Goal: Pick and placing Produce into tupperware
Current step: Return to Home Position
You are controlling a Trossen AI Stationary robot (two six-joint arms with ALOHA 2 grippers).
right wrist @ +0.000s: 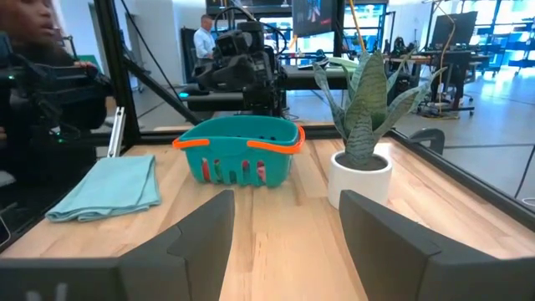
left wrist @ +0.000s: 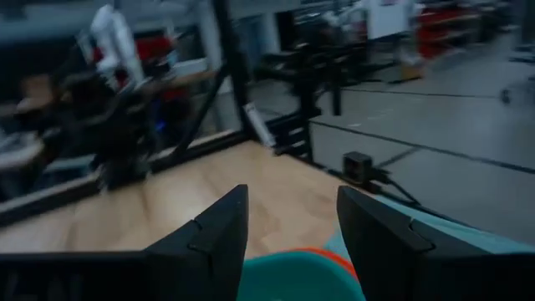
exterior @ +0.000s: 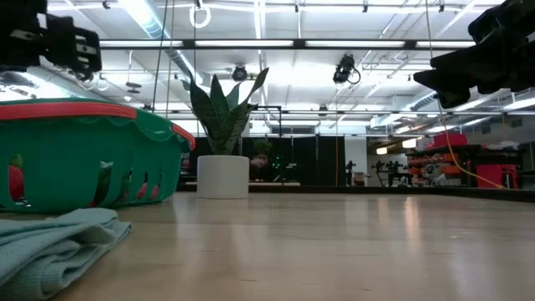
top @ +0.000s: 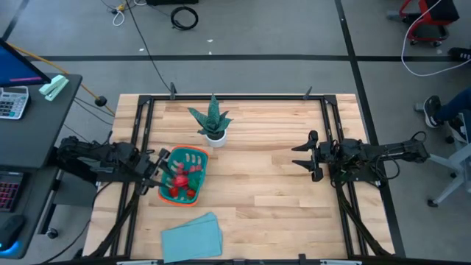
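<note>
The teal tupperware [top: 184,174] with its orange rim stands on the table's left half and holds several red produce pieces [top: 180,181]. In the right wrist view the tupperware [right wrist: 240,150] shows red pieces through its slots. My left gripper [top: 163,171] hovers open at the container's left rim; in its wrist view its fingers [left wrist: 288,226] frame the teal rim [left wrist: 305,272]. My right gripper [top: 300,156] is open above the table's right half, pointing toward the container, holding nothing.
A spiky green plant in a white pot [top: 213,121] stands just beyond the container. A folded light-blue cloth [top: 193,237] lies near the table's near edge. Bare wood spans the middle between the arms. A person [right wrist: 202,38] stands in the room beyond the table.
</note>
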